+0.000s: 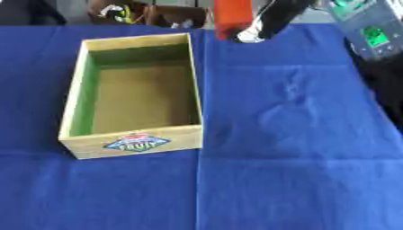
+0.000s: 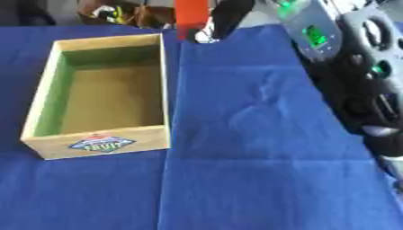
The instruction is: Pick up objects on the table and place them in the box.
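1. Bench covered with a blue cloth (image 1: 299,179); creases show across its middle and toward the near edge.
2. Wooden box (image 1: 74,96) sits on the left half of the bench, long axis running from near edge toward far edge. Open top. Inside walls look greenish, floor brown. Nothing visible inside it.
3. Near end wall of the box carries a label (image 1: 136,143), blue diamond shape, the word "FRUIT" legible.
4. Orange-red object (image 1: 233,18) at the far edge of the bench, just beyond the far right corner of the box. Upright, block-like; top is cut off by the frame. Cannot identify it further.
5. Right hand (image 1: 271,20) is at the far edge, immediately to the right of the orange-red object, black with a pale patch at its lower end. It appears to touch or sit against the object. Finger state: cannot tell; the shapes merge and no separate fingers are resolved.
6. Right arm (image 2: 366,90) runs along the right edge of the bench in the right eye view: black housing, round silver joints, a grey panel with green lights (image 2: 315,33) near the far right corner.
7. Left hand shows in neither view.
8. Brownish clutter (image 2: 118,13) lies beyond the far edge of the bench, behind the box; details not readable.
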Available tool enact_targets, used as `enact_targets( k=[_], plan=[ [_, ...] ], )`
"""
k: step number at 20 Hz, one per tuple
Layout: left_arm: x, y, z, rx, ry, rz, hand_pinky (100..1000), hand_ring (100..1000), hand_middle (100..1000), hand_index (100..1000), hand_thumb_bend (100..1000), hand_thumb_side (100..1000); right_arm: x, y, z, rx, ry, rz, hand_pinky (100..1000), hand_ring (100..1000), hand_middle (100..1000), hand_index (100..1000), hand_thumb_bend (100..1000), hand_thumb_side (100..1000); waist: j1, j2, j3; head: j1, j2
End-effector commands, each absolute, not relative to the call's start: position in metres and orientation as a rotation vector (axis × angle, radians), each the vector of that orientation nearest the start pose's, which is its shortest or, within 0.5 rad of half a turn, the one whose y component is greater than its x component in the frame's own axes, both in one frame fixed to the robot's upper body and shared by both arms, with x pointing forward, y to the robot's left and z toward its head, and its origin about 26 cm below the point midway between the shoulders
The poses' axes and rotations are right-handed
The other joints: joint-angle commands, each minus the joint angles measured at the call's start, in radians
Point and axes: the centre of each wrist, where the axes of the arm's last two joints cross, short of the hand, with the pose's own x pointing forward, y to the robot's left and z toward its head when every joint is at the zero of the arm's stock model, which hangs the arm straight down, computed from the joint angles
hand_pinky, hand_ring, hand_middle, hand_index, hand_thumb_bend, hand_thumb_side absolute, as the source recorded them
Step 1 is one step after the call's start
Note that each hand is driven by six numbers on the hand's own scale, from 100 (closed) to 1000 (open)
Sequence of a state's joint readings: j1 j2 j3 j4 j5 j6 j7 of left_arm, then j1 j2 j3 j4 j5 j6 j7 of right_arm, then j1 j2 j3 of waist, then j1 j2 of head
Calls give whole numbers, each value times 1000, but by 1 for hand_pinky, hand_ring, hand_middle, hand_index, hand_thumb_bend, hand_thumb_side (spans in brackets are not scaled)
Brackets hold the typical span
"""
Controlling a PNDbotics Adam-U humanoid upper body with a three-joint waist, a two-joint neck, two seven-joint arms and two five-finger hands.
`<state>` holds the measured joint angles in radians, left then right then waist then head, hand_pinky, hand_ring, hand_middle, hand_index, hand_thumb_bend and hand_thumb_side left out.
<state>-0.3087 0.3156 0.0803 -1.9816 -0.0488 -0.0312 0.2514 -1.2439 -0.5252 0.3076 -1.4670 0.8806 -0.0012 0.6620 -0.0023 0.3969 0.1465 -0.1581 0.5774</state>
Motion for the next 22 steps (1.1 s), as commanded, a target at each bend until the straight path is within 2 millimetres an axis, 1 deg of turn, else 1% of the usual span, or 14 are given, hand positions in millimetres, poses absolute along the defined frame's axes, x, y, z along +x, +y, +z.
enact_targets(
  k=[1,5,7,10,15,22],
  plan=[
    [300,278,212,403,-2378,-67,669,694,725,805,100,1000,389,-144,418,1612,2266,-2182,321,450,333,391,100,307,-1,-25,9,-12,-14],
    [300,277,214,394,-2382,-68,669,694,726,804,100,1000,400,-120,415,1581,2272,-2193,321,451,333,389,100,305,-7,-19,28,-26,-20],
    [301,276,214,387,-2386,-71,669,694,726,804,100,1000,406,-110,409,1576,2266,-2209,320,450,334,380,100,305,-10,-16,36,-34,-22],
    [301,275,216,379,-2392,-72,669,695,723,804,100,1000,417,-99,398,1572,2270,-2244,314,446,333,379,100,301,-13,-8,51,-45,-27],
    [302,273,216,369,-2395,-70,669,695,721,805,100,1000,434,-88,378,1572,2233,-2334,315,448,334,379,100,295,-16,3,66,-57,-33],
    [302,272,219,358,-2404,-75,669,696,721,804,100,1000,456,-78,349,1556,2089,-2519,323,456,341,382,100,280,-23,13,73,-66,-37]
  ],
)
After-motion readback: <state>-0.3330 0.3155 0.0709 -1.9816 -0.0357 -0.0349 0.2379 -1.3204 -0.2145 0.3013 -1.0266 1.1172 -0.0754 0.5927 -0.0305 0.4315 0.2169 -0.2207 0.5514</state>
